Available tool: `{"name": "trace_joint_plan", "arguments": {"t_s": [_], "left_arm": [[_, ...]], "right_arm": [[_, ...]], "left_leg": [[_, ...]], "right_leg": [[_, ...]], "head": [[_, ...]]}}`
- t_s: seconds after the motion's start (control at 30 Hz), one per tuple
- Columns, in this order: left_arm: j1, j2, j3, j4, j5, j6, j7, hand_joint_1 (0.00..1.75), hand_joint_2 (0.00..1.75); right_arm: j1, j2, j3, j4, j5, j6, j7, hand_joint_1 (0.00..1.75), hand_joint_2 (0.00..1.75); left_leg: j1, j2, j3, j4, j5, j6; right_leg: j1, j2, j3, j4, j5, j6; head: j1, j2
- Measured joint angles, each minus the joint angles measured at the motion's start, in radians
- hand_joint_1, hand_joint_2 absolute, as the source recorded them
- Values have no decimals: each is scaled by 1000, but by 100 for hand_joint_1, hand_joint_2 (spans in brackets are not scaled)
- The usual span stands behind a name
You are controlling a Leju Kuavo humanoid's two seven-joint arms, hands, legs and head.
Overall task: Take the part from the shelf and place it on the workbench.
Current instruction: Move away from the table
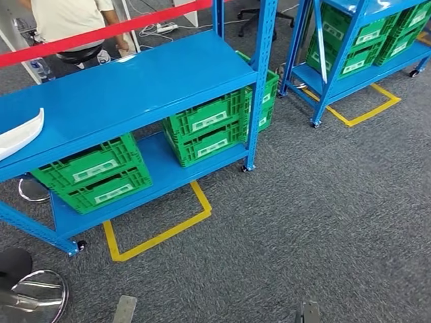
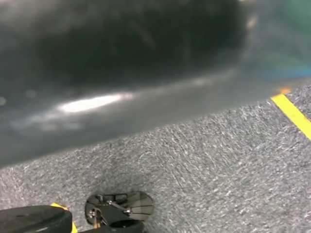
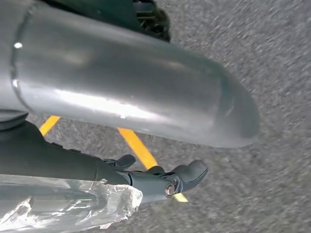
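**Part lies on the shelf's top board, at its left edge; robot hands low over the carpet**

The right robot hand (image 3: pixel 176 179) hangs above grey carpet (image 3: pixel 264 58). Its dark fingers are stretched out straight with the thumb standing a little apart, and nothing is between them. Crinkled clear film (image 3: pixel 66 206) wraps the arm just behind it. A glossy silver rounded length (image 3: pixel 128 92) runs close alongside it, and a strip of yellow floor tape (image 3: pixel 137 148) shows between the two. The left wrist view is a dark, blurred mass up close, so I cannot tell how the left robot hand is set. Beyond the blur are carpet, more yellow tape and a chrome stool base (image 2: pixel 119 206).

In the head view, the white curved part (image 1: pixel 20 131) rests on the top board of the blue shelf (image 1: pixel 152 74), at the board's left edge and cut off by the picture. It is well apart from both robot hands.

On the shelf's lower board sit green crates: one stack (image 1: pixel 91 175) under the part and another (image 1: pixel 208 128) at the right-hand end by the upright post. A yellow tape bracket (image 1: pixel 157 232) marks the floor in front of the shelf. Two round stool bases (image 1: pixel 38 296) stand by its near left corner.

A red bar (image 1: pixel 102 32) crosses behind the top board, with a seated person (image 1: pixel 66 20) past it. A second blue shelf (image 1: pixel 355 77) with more green crates stands off to the right.
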Motion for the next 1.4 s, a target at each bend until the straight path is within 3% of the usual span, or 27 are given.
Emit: {"name": "trace_joint_plan", "arguments": {"t_s": [0.07,0.1,0.17,0.2,0.23,0.3,0.37,0.47,0.5,0.57,0.63,0.7,0.73,0.77,0.8,0.87,0.9,0.93,0.97,1.03,1.1,1.17,1.2,1.23,1.3,1.37,1.4], "left_arm": [[-2,1,-1,0,5,0,-2,0,0],[-1,1,-1,0,7,0,-3,0,0],[7,2,-1,0,8,-8,-7,0,0],[12,5,-1,0,8,-16,-11,0,0],[19,8,-1,0,8,-24,-15,0,0],[33,18,-1,0,9,-35,-20,0,0],[42,26,-2,0,9,-40,-22,0,0],[39,33,-2,0,12,-42,-23,0,0],[37,35,-2,0,14,-42,-23,0,0],[36,37,-2,0,18,-42,-23,0,0],[38,35,-2,0,19,-43,-23,0,0],[43,34,-2,0,20,-43,-22,0,0],[44,33,-2,0,20,-43,-21,0,0],[45,33,-2,0,21,-42,-20,0,0],[45,32,-2,0,22,-41,-20,0,0],[47,31,-2,0,24,-37,-18,0,0],[48,30,-2,0,25,-34,-16,0,0],[49,30,-2,0,26,-32,-15,0,0],[49,31,-2,0,27,-29,-14,0,0],[46,32,-2,0,28,-25,-14,0,0],[41,30,-2,0,28,-24,-14,0,0],[40,30,-2,0,28,-24,-14,0,0],[41,30,-2,0,28,-23,-14,0,0],[43,30,-2,0,28,-22,-14,0,0],[44,31,-3,0,28,-20,-14,0,0],[40,31,-3,0,28,-18,-14,0,0],[39,31,-3,0,28,-17,-14,0,0]], "right_arm": [[-1,1,0,0,0,8,-1,0,0],[0,1,0,0,1,12,-2,0,0],[6,1,0,0,4,23,-11,0,0],[12,1,0,0,7,28,-17,0,0],[18,1,1,0,8,33,-22,0,0],[30,2,1,1,11,40,-29,0,0],[36,3,1,2,14,45,-32,0,0],[31,3,8,3,18,55,-36,0,0],[28,3,11,3,19,59,-37,0,0],[25,3,15,3,20,64,-39,0,0],[27,2,17,3,20,65,-40,0,0],[33,1,17,3,20,66,-40,0,0],[36,1,18,3,22,68,-40,0,0],[38,0,18,3,23,69,-40,0,0],[42,-1,18,3,24,72,-40,0,0],[48,-3,20,4,27,76,-40,0,0],[48,-3,21,5,29,77,-40,0,0],[46,-4,23,4,31,77,-40,0,0],[43,-4,26,4,32,78,-40,0,0],[41,-5,31,4,35,78,-41,0,0],[41,-5,34,4,36,78,-41,0,0],[42,-5,35,4,36,79,-42,0,0],[42,-5,36,4,36,80,-42,0,0],[42,-5,36,4,36,80,-42,0,0],[42,-5,39,4,37,82,-42,0,0],[43,-6,42,4,37,82,-43,0,0],[43,-6,43,4,37,83,-43,0,0]], "left_leg": [[3,10,-68,113,-15,-10],[4,12,-112,172,-38,-14],[5,12,-178,231,-79,-14],[4,12,-192,220,-79,-10],[3,12,-194,184,-54,-2],[-8,14,-187,81,53,22],[-21,16,-176,15,119,38],[-23,10,-135,-15,101,45],[-20,6,-117,-23,95,50],[-14,-2,-86,-32,77,54],[-9,-14,-59,-33,51,56],[-3,-34,-23,-33,24,51],[1,-45,-2,-32,10,47],[4,-57,17,-32,-5,42],[7,-68,34,-29,-21,37],[9,-90,50,-23,-49,25],[11,-97,53,-21,-57,18],[12,-102,53,-22,-61,12],[13,-97,52,-15,-60,6],[12,-50,25,36,-59,-6],[12,0,-41,139,-93,-19],[15,12,-108,216,-129,-26],[16,14,-125,219,-119,-26],[15,16,-128,193,-85,-24],[8,46,-102,89,14,-11],[-5,90,-86,15,47,4],[-10,100,-85,2,46,9]], "right_leg": [[-1,-2,22,-5,-14,-7],[0,-3,33,-6,-24,-8],[1,-3,60,-6,-47,-8],[3,-3,77,-7,-61,-8],[6,-3,95,-7,-74,-7],[13,-3,126,-10,-103,-6],[17,-3,155,-19,-129,-1],[17,-7,191,-4,-122,15],[17,-9,177,33,-110,21],[14,-8,98,153,-114,30],[10,-8,-1,258,-174,41],[6,-8,-64,267,-232,49],[4,-5,-81,236,-226,53],[1,2,-90,188,-185,57],[-4,18,-99,131,-110,60],[-6,42,-102,63,15,51],[-5,44,-101,52,43,42],[-2,36,-93,54,41,31],[-2,28,-86,49,39,23],[-6,11,-63,33,32,10],[-7,-10,-39,21,18,2],[-6,-32,-18,19,1,1],[-6,-41,-7,19,-9,0],[-6,-51,6,19,-18,1],[-5,-72,31,16,-36,3],[-1,-95,50,12,-51,12],[2,-107,56,10,-57,18]], "head": [[-3,0],[-4,0],[-4,0],[-4,0],[-4,0],[-2,0],[0,0],[-1,0],[0,0],[3,-1],[5,0],[5,0],[5,0],[5,0],[7,0],[10,0],[11,0],[10,0],[9,0],[6,0],[3,0],[3,0],[2,0],[2,0],[3,0],[0,0],[-1,0]]}}
